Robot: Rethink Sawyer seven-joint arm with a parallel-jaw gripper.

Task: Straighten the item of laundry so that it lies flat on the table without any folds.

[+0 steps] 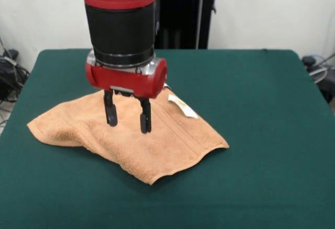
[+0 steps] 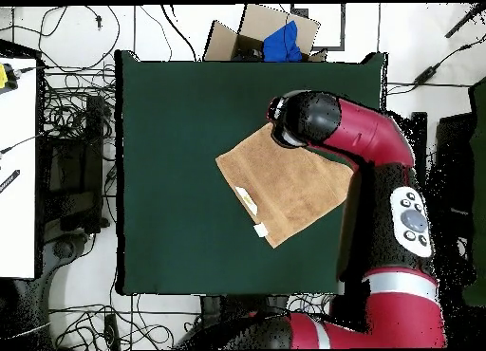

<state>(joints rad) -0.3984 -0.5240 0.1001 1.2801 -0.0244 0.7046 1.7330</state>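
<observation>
The orange-tan towel [image 1: 162, 140] lies spread on the green table [image 1: 261, 134], left of its middle. The near edge is wavy and the left end is humped. A white tag [image 1: 183, 106] sticks out at the far edge. My gripper [image 1: 127, 120] hangs straight down over the towel. Its two black fingers are apart with nothing between them, and the tips are well above the cloth. In the overhead view the towel [image 2: 285, 188] is a slanted four-sided shape with two tags [image 2: 245, 197] on one edge. The arm's wrist [image 2: 306, 120] covers one corner and hides the gripper.
The towel lies in the right half of the table [image 2: 180, 129] in the overhead view, near the robot's side. A cardboard box with blue cloth [image 2: 277, 34] stands beyond the far edge. Cables lie on the floor, and a white bench [image 2: 17, 167] stands at the left.
</observation>
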